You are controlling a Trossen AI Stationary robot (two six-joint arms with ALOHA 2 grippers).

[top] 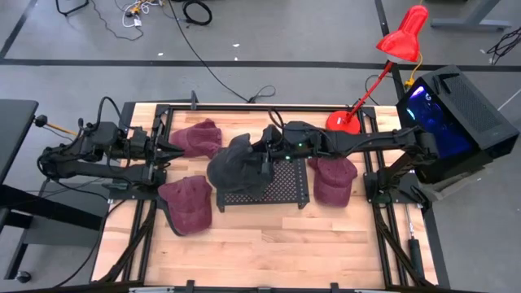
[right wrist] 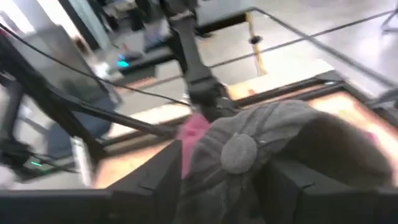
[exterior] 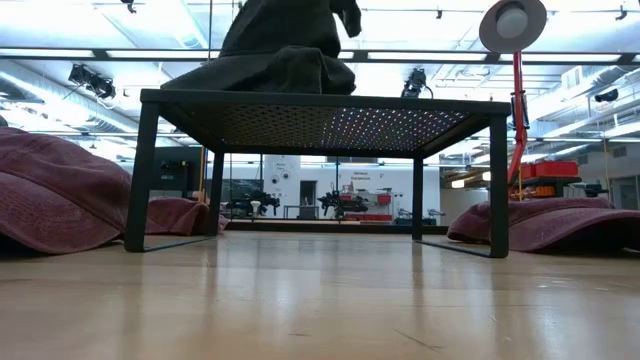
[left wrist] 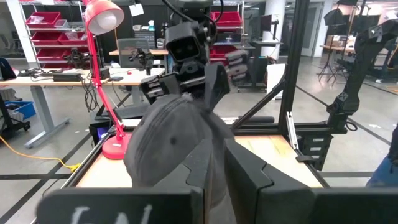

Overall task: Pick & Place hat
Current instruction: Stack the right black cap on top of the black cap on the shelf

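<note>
Grey hat (top: 234,163): you have it on the left end of the black mesh stand (top: 281,185), overhanging that edge — from table height it rests on the stand's top.
Right gripper (top: 266,156): over the hat; the jaws straddle its crown, whether gripping or released you cannot tell.
Left gripper (top: 169,152): parked near the bench's (top: 269,244) left side — jaws slightly open, holding nothing.
Maroon hats: three on the bench, far-left (top: 198,137), near-left (top: 187,204), right (top: 334,180) of the stand.
Red lamp (top: 391,61): far right corner.
</note>
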